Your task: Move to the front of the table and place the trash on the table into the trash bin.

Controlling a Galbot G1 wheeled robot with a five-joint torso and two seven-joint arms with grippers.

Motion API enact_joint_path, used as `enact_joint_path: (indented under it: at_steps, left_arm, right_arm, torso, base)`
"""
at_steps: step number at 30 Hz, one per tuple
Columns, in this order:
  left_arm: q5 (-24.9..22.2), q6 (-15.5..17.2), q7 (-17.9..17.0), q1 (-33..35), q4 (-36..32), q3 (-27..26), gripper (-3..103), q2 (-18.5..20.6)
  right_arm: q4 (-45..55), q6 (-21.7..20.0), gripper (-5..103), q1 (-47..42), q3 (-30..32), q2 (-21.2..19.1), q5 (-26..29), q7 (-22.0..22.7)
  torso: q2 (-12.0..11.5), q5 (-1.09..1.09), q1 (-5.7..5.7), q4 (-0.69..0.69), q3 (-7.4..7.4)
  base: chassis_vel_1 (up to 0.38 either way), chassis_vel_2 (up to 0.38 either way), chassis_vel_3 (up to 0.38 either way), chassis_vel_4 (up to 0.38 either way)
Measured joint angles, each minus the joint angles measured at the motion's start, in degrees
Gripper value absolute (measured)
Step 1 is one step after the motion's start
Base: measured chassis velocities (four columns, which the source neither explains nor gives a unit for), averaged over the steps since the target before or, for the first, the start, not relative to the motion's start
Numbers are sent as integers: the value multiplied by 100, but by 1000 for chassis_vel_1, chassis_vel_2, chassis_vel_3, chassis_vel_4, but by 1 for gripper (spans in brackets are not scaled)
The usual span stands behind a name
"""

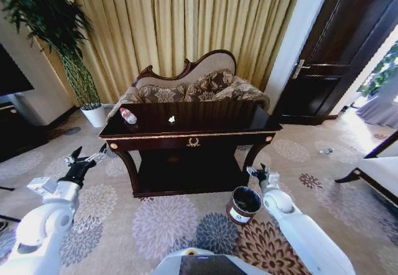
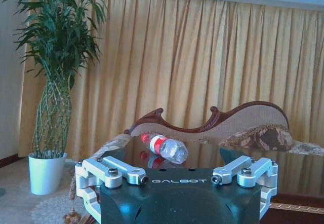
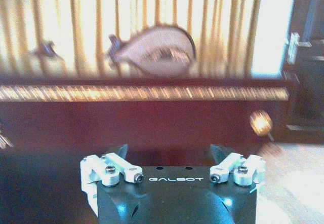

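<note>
The dark-brown table (image 1: 205, 139) with gold trim stands straight ahead. On its top, a clear bottle with a red label (image 1: 128, 116) lies near the left end, and a small white scrap (image 1: 171, 119) rests near the middle. In the left wrist view the bottle (image 2: 164, 147) lies on its side on the glossy top (image 2: 298, 178). The round dark trash bin (image 1: 244, 204) stands on the carpet by the table's right front leg. My left gripper (image 1: 84, 162) hangs open, short of the table's left corner. My right gripper (image 1: 257, 174) is open just above the bin, facing the table's front rail (image 3: 152, 122).
A carved floral sofa (image 1: 199, 85) sits right behind the table. A tall plant in a white pot (image 1: 93, 114) stands at the back left, next to a dark cabinet (image 1: 18, 132). A dark door (image 1: 336, 57) is at the back right. Another piece of furniture (image 1: 373, 169) juts in at the right.
</note>
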Motion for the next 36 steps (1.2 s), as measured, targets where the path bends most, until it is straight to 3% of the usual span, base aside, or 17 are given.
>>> enact_joint_path:
  at_steps: [1, 2, 4, 8, 13, 20, 36]
  left_arm:
    - [0, 0, 0, 0, 0, 0, 100, 0]
    - [-8, 0, 0, -1, 0, -2, 100, 13]
    - [-38, 0, 1, -2, 7, -26, 100, 49]
    - [-75, -1, 45, -21, 35, -46, 100, 84]
    - [-137, 19, 83, -25, 2, -46, 100, 113]
    - [-366, 194, 56, -149, -22, -98, 100, 332]
    - [-358, 246, 26, -156, -47, -82, 100, 417]
  right_arm:
    - [0, 0, 83, 0, 0, 0, 0, 0]
    - [160, 15, 94, 9, -7, -37, 60, 24]
    - [645, -2, 99, 33, -24, -142, 324, 128]
    - [1304, -95, 100, 196, -181, -386, 765, 472]
    - [1507, 7, 100, 301, -226, -509, 836, 498]
    - [1349, 233, 100, 223, -31, -484, 575, 79]
    - [1351, 65, 100, 39, 121, -386, 510, -16]
  torso:
    - [0, 0, 0, 0, 0]
    - [0, 0, 0, 0, 0]
    - [0, 0, 0, -1, 0]
    - [0, -2, 0, 0, -1]
    - [0, -1, 0, 0, 0]
    - [0, 0, 0, -1, 0]
    - [0, 0, 0, 0, 0]
  base:
    - [0, 0, 0, 0]
    - [0, 0, 0, 0]
    - [0, 0, 0, 0]
    - [0, 0, 0, 0]
    - [0, 0, 0, 0]
    - [0, 0, 0, 0]
    - [0, 0, 0, 0]
